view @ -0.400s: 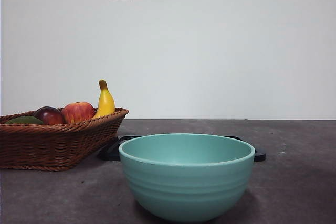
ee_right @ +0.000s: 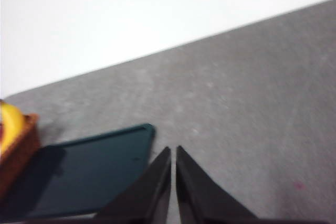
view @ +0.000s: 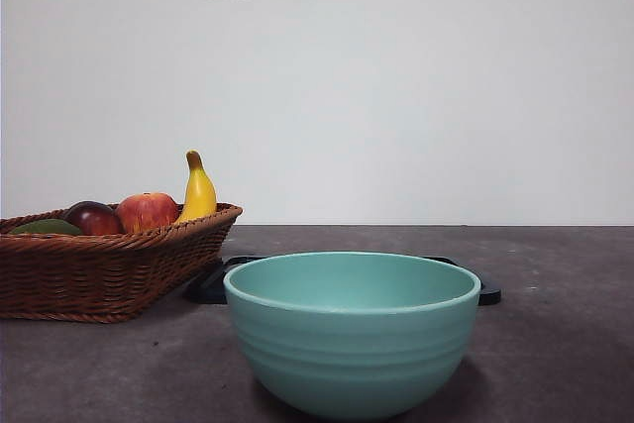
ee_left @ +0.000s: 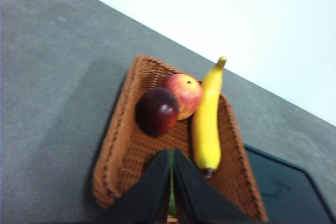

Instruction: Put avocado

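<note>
Avocado (view: 45, 228) lies in the basket (view: 109, 274), beside the dark red fruit (view: 94, 217), apple (view: 147, 211) and banana (view: 198, 191). Left gripper (ee_left: 172, 156) rises short of that basket, clenched on nothing, its tips hiding most of the avocado. Right gripper (ee_right: 173, 153), likewise clenched and empty, rises short of the dark tray (ee_right: 79, 174). Risk: descending with jaws unopened would strike the avocado or nudge the dark red fruit; 2 round neighbours invite a wrong pick.
</note>
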You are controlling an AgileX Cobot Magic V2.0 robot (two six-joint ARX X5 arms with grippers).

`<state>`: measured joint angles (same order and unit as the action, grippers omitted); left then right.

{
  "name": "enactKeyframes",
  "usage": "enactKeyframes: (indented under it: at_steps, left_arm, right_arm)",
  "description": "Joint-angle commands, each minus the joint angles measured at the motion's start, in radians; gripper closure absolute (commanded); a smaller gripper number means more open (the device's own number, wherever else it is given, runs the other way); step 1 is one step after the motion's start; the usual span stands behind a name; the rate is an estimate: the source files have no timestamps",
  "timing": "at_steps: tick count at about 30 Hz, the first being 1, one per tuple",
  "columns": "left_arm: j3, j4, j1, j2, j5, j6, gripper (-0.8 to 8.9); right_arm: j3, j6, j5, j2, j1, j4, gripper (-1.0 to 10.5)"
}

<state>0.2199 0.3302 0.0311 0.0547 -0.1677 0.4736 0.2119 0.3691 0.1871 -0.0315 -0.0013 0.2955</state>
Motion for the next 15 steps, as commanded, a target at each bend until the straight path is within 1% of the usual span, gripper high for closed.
enactKeyframes:
  at_steps: [1,6,12,15]
  left_arm:
    - [0.079,0.043,0.003,0.051,-0.042,-0.011,8.05]
    - [0.217,0.152,0.002,0.161,-0.126,-0.097,8.05]
    - [0.386,0.3,0.001,0.321,-0.222,-0.232,8.05]
    - [0.466,0.384,-0.002,0.398,-0.27,-0.289,8.05]
  right_arm:
    - [0.085,0.005,0.027,-0.042,-0.001,0.032,9.4]
    - [0.249,-0.06,0.125,-0.159,-0.001,0.144,9.4]
    - [0.462,-0.177,0.274,-0.346,0.0,0.356,9.4]
    - [0.559,-0.226,0.322,-0.441,0.014,0.464,9.4]
